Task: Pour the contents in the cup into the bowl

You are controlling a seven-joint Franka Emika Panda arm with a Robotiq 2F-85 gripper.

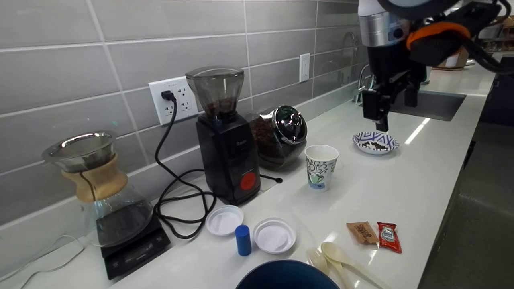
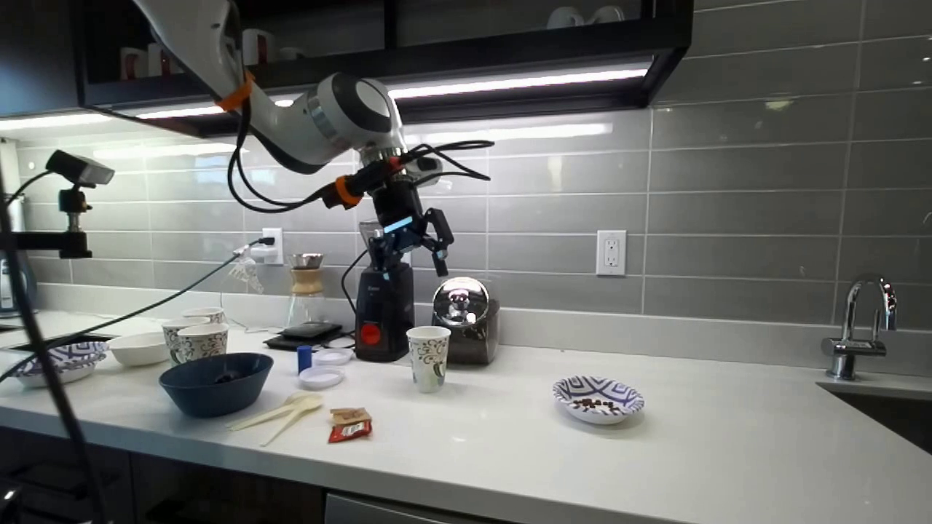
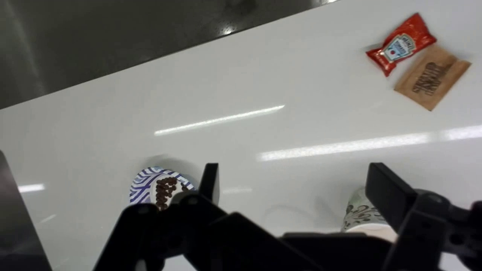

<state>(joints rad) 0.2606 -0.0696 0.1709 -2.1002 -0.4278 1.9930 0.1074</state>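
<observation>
The white paper cup with a leafy pattern stands upright on the counter in both exterior views (image 1: 321,170) (image 2: 428,362). The wrist view shows part of its side (image 3: 361,210) and rim, partly hidden by a finger. Its bottom inside is hidden. The shallow white bowl with blue pattern sits apart from the cup in both exterior views (image 1: 363,138) (image 2: 571,387) and holds small dark beans. It also shows in the wrist view (image 3: 140,187), partly behind a finger. My gripper (image 1: 395,112) (image 2: 408,268) (image 3: 292,169) is open and empty, raised above the counter, touching neither.
A black grinder (image 1: 227,152) and a glass jar of beans (image 1: 277,136) stand behind the cup by the wall. Small packets (image 1: 388,237), pale utensils (image 1: 353,265), white lids (image 1: 274,236) and a dark-blue bowl (image 2: 215,386) lie along the counter. A sink (image 1: 429,105) lies beyond the bowl.
</observation>
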